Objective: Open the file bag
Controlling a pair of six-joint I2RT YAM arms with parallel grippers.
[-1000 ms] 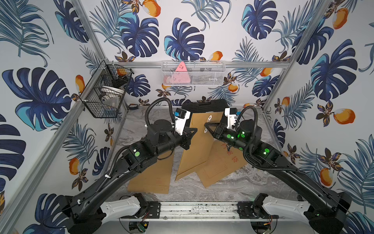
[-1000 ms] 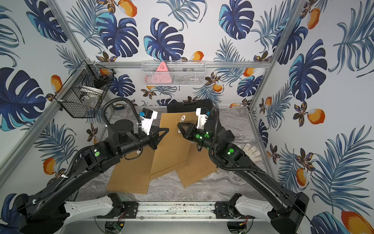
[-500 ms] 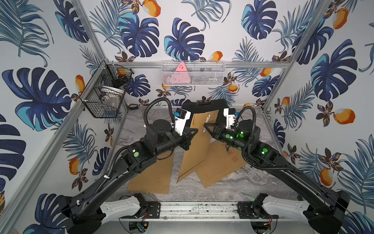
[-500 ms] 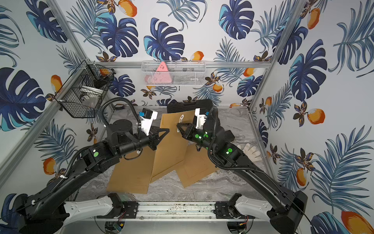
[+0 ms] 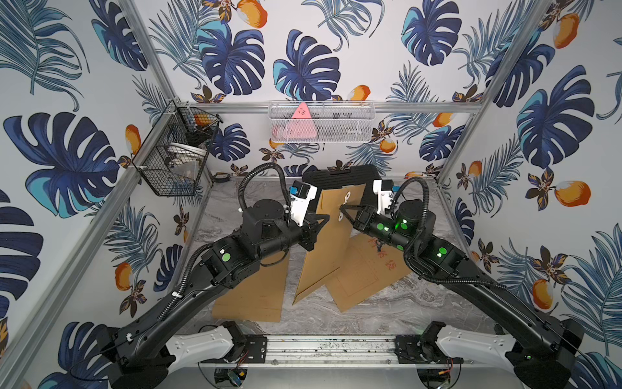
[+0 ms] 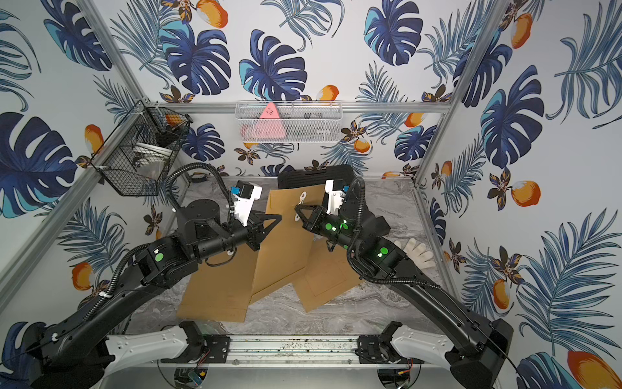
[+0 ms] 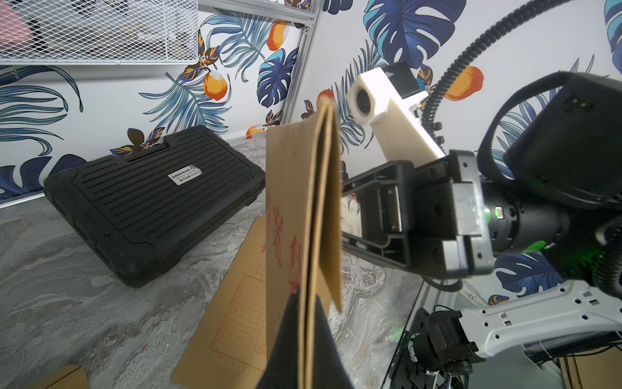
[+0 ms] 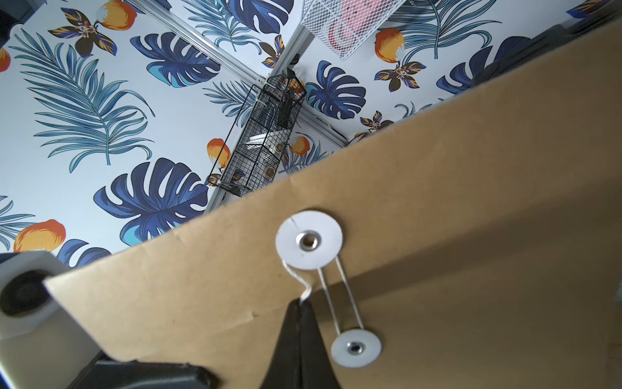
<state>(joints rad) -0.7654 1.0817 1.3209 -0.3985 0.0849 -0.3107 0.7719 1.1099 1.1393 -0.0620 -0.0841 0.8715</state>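
The step in hand looks like undoing the tie. The left fingers (image 7: 286,343) are pressed together on one side edge of the file bag (image 5: 319,249), holding it up on edge just in front of the black case (image 5: 340,175). Its corner farthest from the case reaches down toward the surface (image 5: 414,303), though I cannot tell whether it touches. The right fingers (image 8: 289,343) pinch the loose end of the string (image 8: 304,293) right at the flap's edge. Two strands run taut between the upper disc (image 8: 309,240) on the flap and the lower disc (image 8: 356,348) on the body, so the bag is not yet open. The next move probably calls for carrying the string end in small circles around a disc with a light pull, since the thin cord could slip and the paper disc could tear, while the left fingers hold steady. There is open room above the bag and on the side away from the case. The two arms face each other closely across the bag, and two more envelopes (image 5: 255,289) lie flat farther from the case.
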